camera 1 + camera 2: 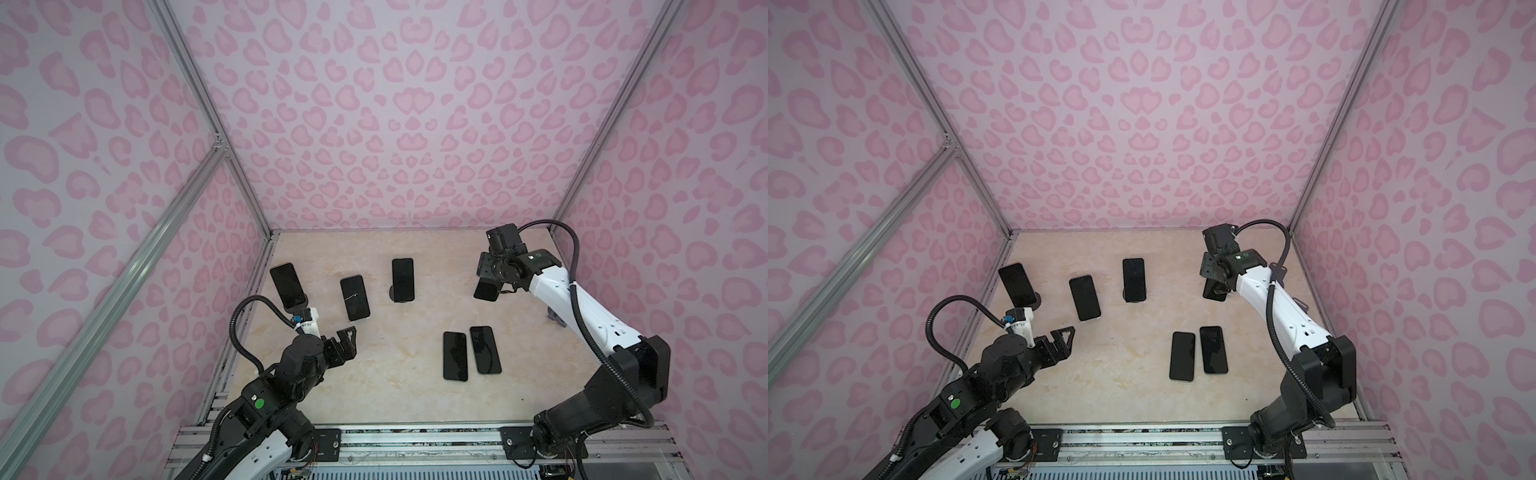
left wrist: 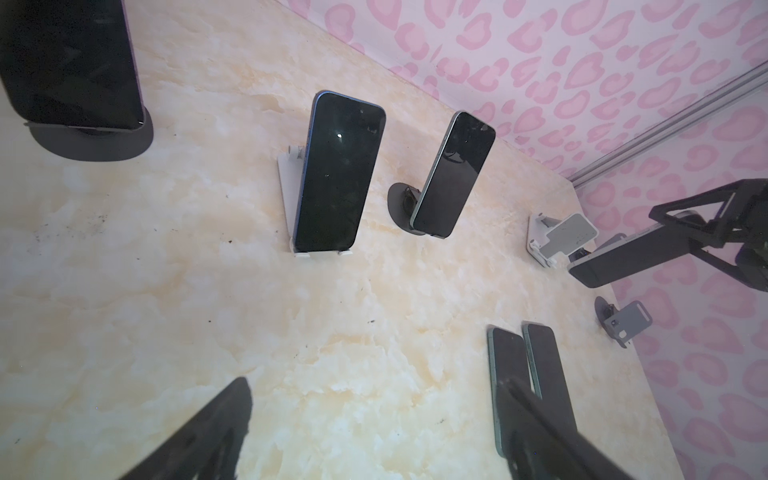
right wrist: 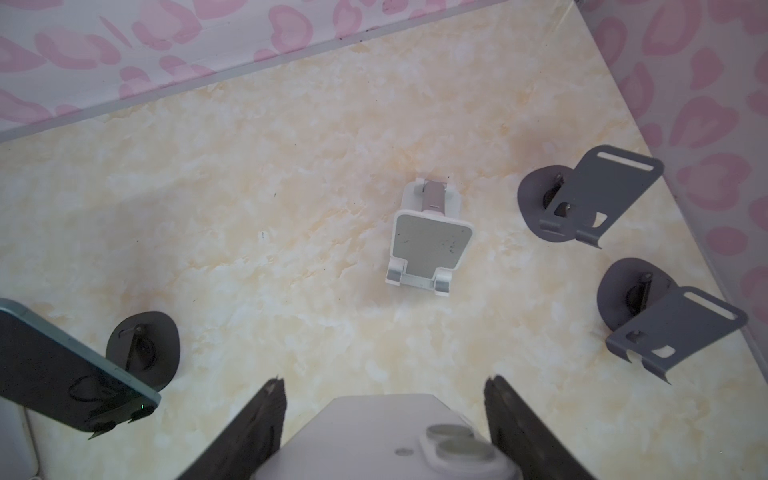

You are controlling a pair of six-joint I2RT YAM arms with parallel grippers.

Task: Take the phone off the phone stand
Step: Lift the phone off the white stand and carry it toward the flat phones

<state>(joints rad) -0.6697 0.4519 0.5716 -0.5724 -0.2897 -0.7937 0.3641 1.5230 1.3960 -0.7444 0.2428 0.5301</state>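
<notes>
Looking from the right wrist alone shows the phone white-backed.

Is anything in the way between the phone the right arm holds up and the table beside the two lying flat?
Nothing visible. The held phone hangs over bare table, and the stretch toward the two flat phones is bare too. The empty white stand sits farther back, off that path.
</notes>
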